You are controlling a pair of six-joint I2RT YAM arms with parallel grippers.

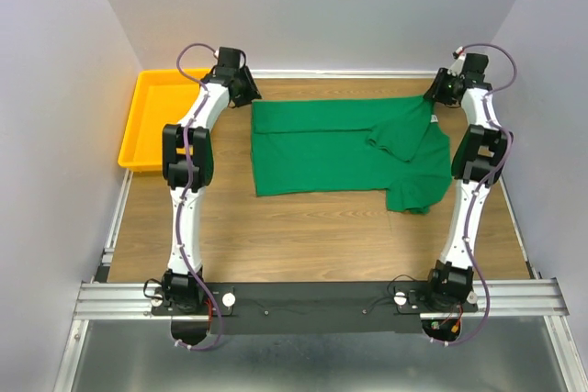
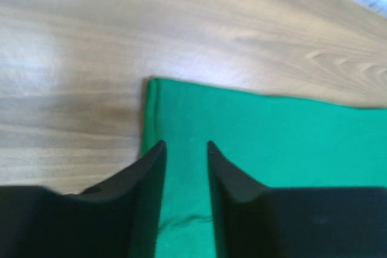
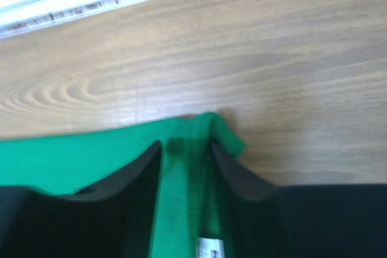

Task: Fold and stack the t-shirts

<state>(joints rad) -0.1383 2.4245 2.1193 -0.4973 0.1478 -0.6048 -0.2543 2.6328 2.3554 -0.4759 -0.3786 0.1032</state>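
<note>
Green t-shirt (image 1: 322,149) is lying spread out; left hand (image 2: 184,144) is hanging part-open over its corner, right hand (image 3: 185,144) is part-open at its bunched edge.

The white label (image 3: 208,247) is cut off by the bottom edge.

Your left arm (image 1: 188,167) stretched to the far side, elbow bent, wrist pitched down | left gripper (image 2: 182,146) low, jaws a narrow gap apart | your right arm (image 1: 473,162) mirrors it on the other side | right gripper (image 3: 184,144) low, jaws at a similar gap; you cannot tell if they clamp.
</note>
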